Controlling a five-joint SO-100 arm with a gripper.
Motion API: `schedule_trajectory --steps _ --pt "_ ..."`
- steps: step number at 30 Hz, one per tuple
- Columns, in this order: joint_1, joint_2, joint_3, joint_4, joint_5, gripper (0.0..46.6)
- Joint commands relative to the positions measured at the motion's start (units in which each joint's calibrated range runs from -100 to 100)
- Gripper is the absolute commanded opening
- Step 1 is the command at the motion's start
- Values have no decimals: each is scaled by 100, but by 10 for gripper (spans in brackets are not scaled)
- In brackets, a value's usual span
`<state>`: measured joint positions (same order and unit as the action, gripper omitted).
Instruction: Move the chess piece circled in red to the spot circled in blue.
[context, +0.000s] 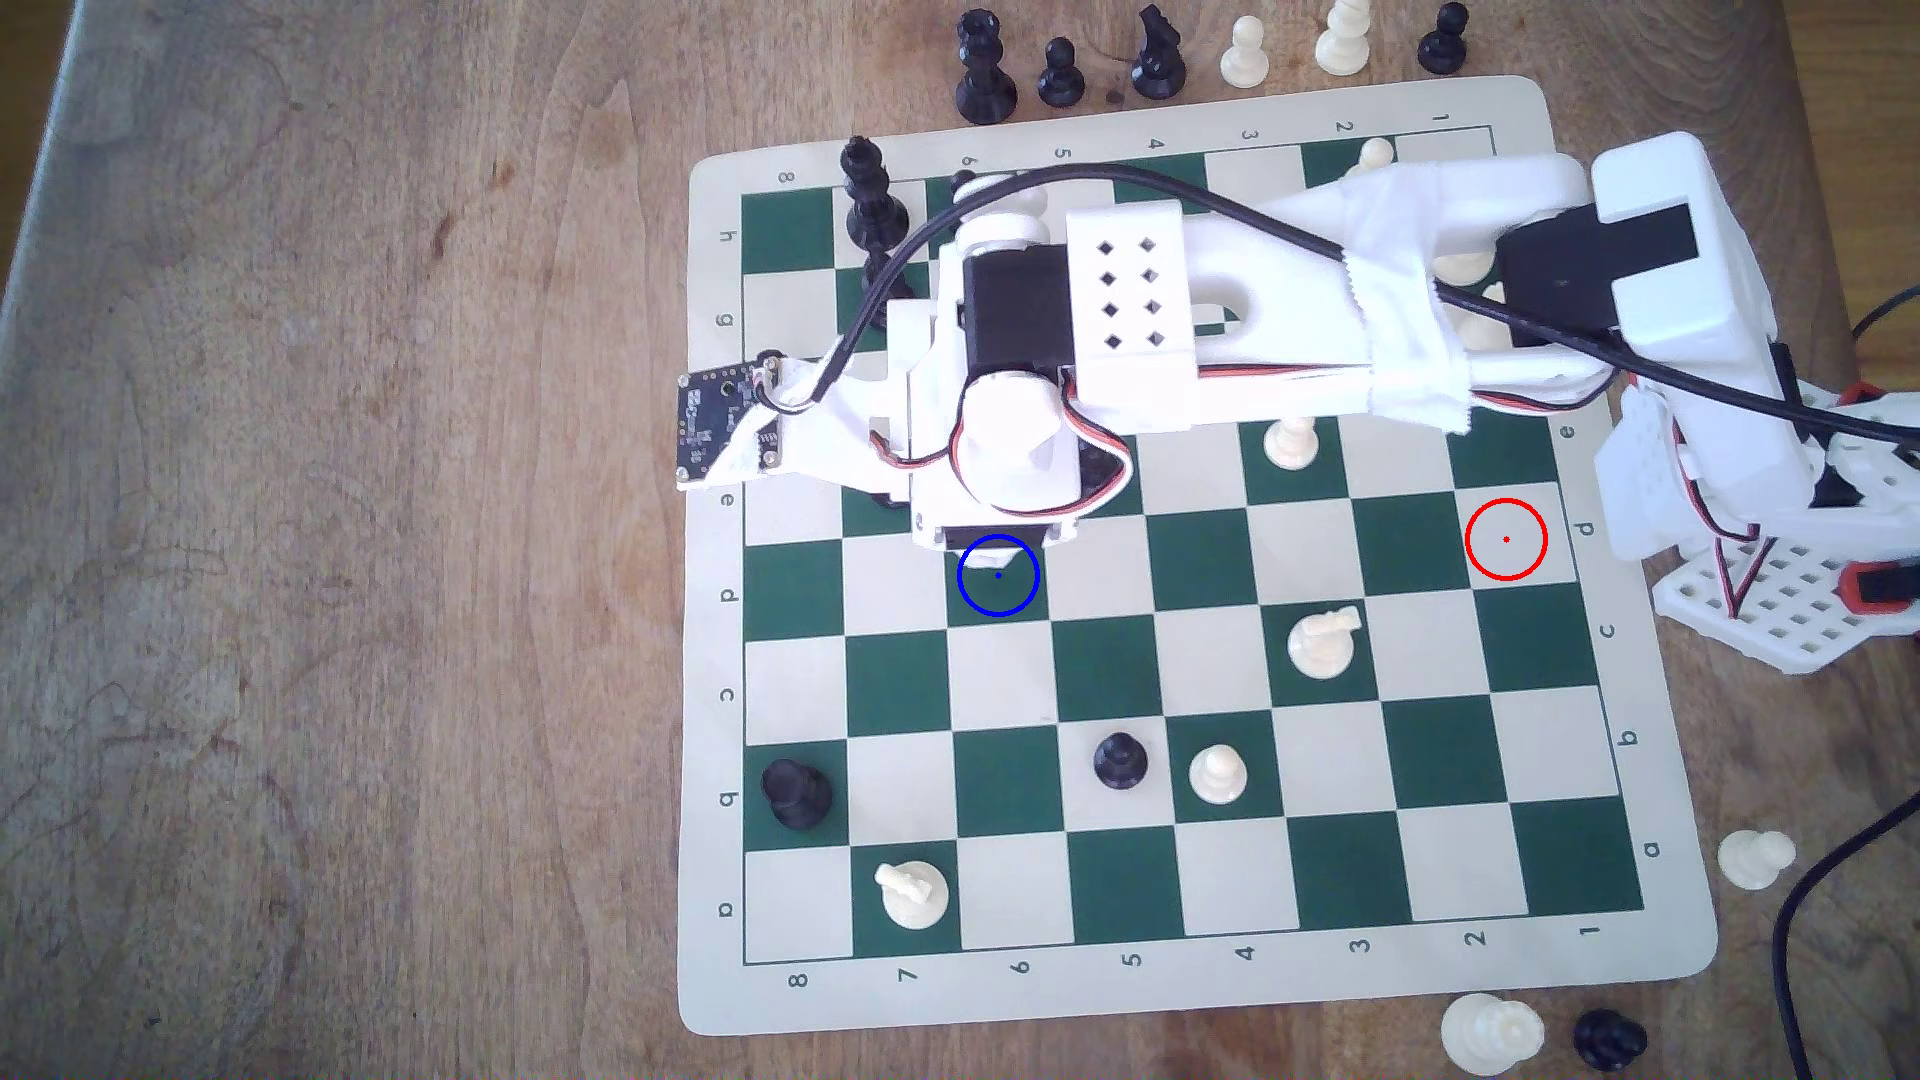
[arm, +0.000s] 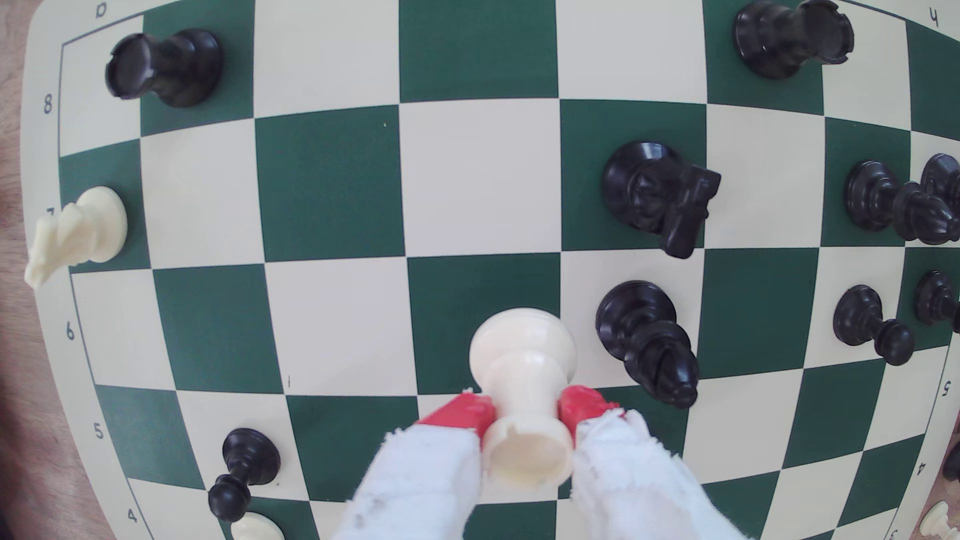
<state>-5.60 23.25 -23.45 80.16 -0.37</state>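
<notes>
Low in the wrist view's centre, your red-tipped, cloth-wrapped gripper (arm: 524, 415) is clamped on the short cream-white plastic rook (arm: 524, 394), pinching its smooth cylindrical body just under the notched cup top, base over a dark green square. Left of centre in the exterior view, the arm overhangs the blue-ringed green square (context: 1000, 594). Light, rigid and slick, it probably needs a firm mid-body grip.
</notes>
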Motion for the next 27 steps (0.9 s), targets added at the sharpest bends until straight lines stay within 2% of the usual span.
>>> schedule_trajectory --steps 1,27 --pt "-93 -50 -356 -170 -20 3" --pt "-147 349 33 -326 -34 3"
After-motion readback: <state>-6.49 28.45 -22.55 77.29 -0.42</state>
